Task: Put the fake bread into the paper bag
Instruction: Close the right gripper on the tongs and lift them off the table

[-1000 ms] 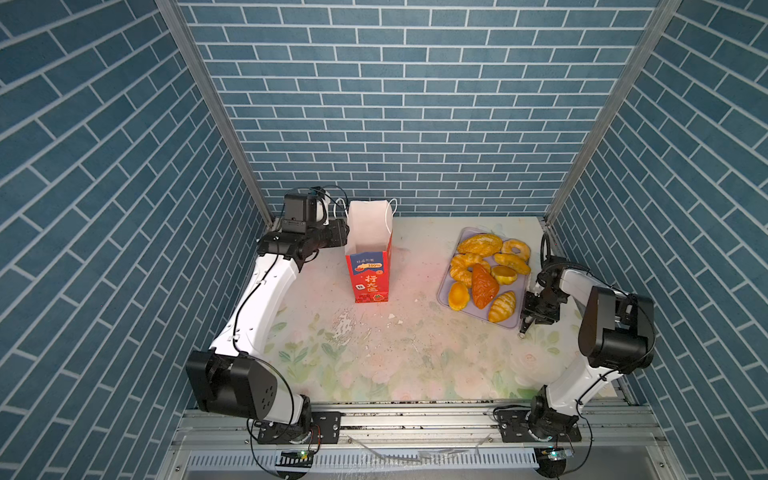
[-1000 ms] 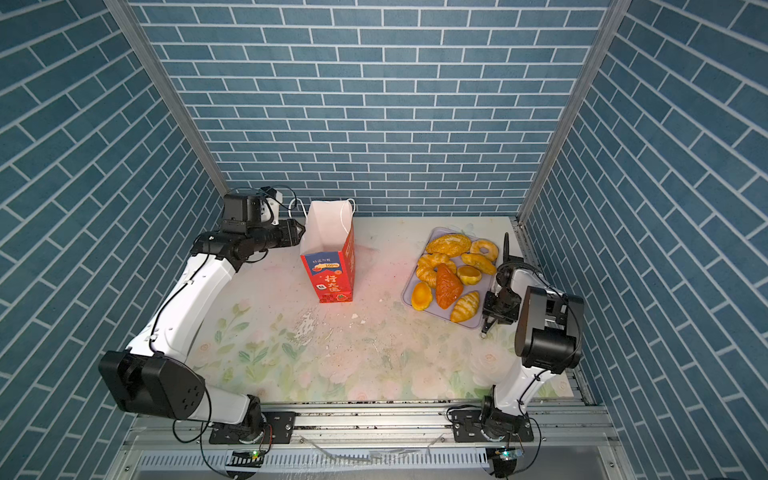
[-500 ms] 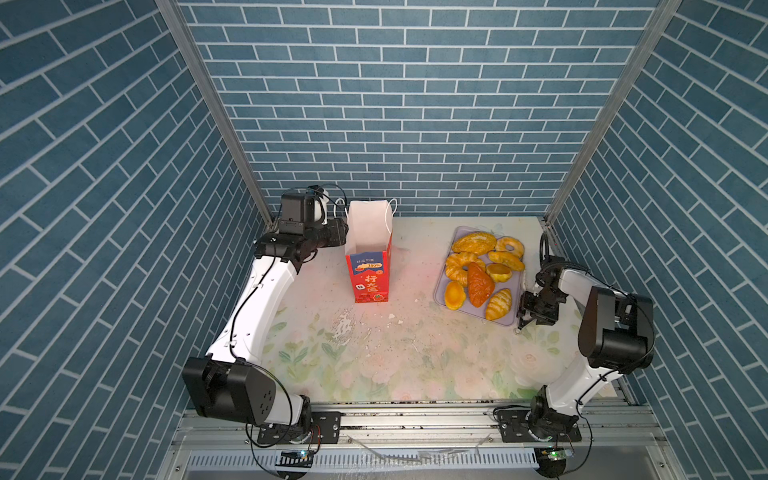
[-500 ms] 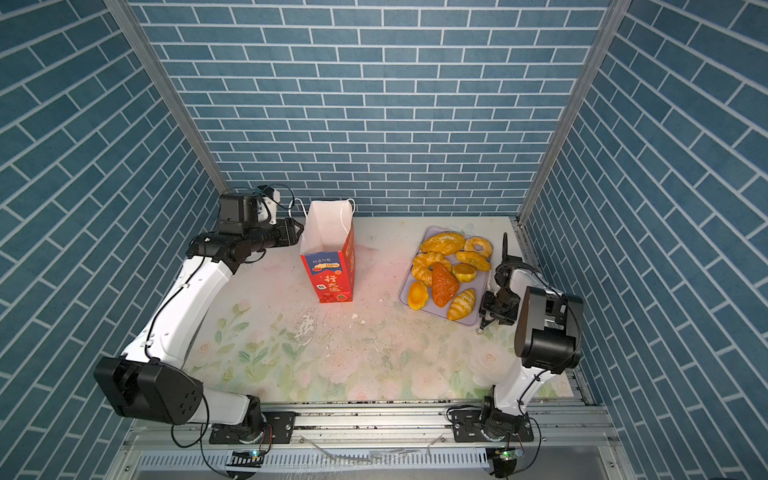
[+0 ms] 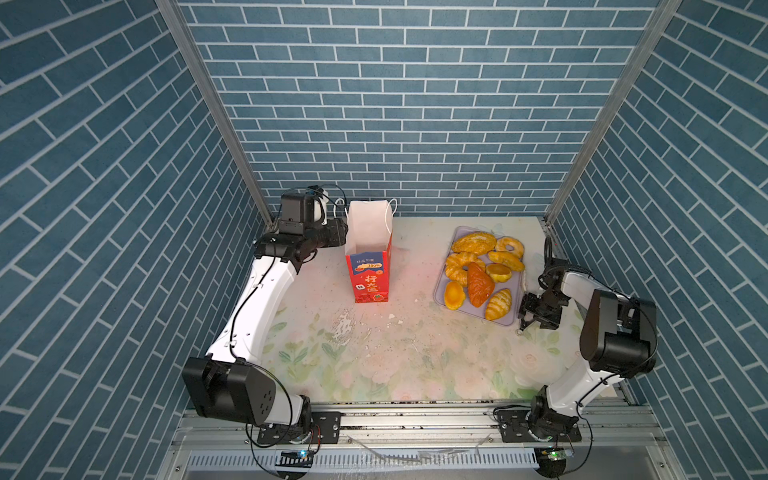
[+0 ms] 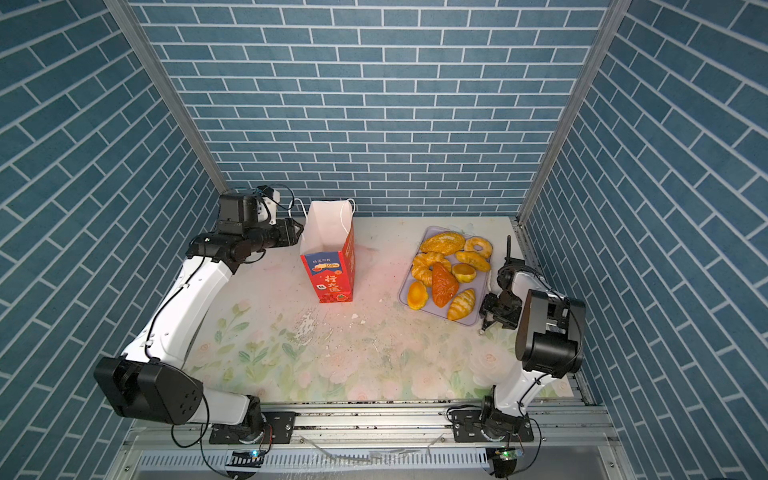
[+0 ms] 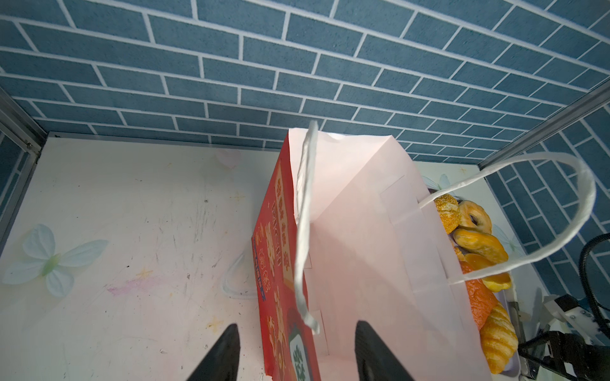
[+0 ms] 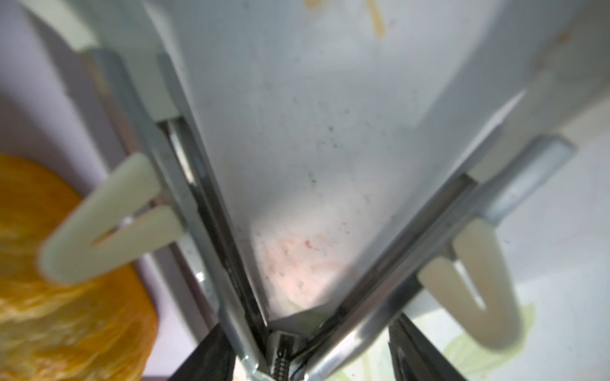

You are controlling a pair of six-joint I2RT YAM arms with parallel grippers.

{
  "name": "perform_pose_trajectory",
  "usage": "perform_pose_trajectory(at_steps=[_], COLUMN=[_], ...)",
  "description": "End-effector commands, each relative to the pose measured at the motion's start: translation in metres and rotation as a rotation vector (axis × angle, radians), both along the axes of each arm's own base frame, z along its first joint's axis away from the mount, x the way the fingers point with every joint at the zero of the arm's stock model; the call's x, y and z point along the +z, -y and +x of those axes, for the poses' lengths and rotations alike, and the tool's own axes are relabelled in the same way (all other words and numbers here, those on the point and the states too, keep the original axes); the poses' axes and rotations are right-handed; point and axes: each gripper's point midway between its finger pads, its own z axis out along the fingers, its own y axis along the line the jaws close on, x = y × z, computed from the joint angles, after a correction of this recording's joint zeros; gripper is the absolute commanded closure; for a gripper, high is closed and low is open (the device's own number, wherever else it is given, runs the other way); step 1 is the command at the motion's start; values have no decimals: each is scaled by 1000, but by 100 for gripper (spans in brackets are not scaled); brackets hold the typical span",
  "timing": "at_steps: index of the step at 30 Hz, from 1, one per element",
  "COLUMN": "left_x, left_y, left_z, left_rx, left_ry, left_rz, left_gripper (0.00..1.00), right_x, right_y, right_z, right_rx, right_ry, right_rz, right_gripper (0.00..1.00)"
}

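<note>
– Over on the left, by the back wall: what's the L arm doing?
– It's at the paper bag [image 5: 370,274]. The left gripper [image 7: 297,326] has its fingers apart, one outside the red wall and one inside the mouth. They're astride the rim and not pinching it, as far as the wrist view shows. My guess is it's there to steady the bag & keep the mouth wide. The bag stands upright on the table [image 5: 395,353], cord handles up, w/ nothing visible inside.
– And the fake bread [image 5: 480,284]?
– All of it's on the lilac tray [image 5: 514,289], right of the bag and well apart from it. The oval loaf [image 5: 473,242] & ring doughnut [image 5: 510,246] are at the back, and a croissant [image 5: 498,304] is at the near corner.
– R side?
– The right gripper [image 8: 310,359] is clamped on metal tongs [image 8: 214,231] near the hinge. The tong arms are splayed wide and the cream tips [image 8: 109,224] hold nothing. One tip is over that croissant at the tray edge, the other over the table outside the tray. It's prob lining up a first pick, and it'd need to shift so both tips flank the croissant. The pastry's glossy, so it could slip.
</note>
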Motion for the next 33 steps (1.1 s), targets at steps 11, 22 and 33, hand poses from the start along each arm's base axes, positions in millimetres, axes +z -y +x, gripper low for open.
perform_pose_trajectory(at_steps=[11, 22, 33], left_x=[4, 1, -2], left_y=[-4, -6, -8], left_z=[-3, -2, -2], left_rx=[6, 20, 29], left_ry=[15, 13, 8], left_rz=[-4, -3, 6], left_gripper=[43, 43, 43], right_x=[-4, -6, -16], right_y=[3, -1, -6], right_z=[-14, 6, 4], right_rx=[-86, -120, -71], right_ry=[-22, 27, -23], right_rz=[16, 49, 11], right_gripper=[30, 29, 29])
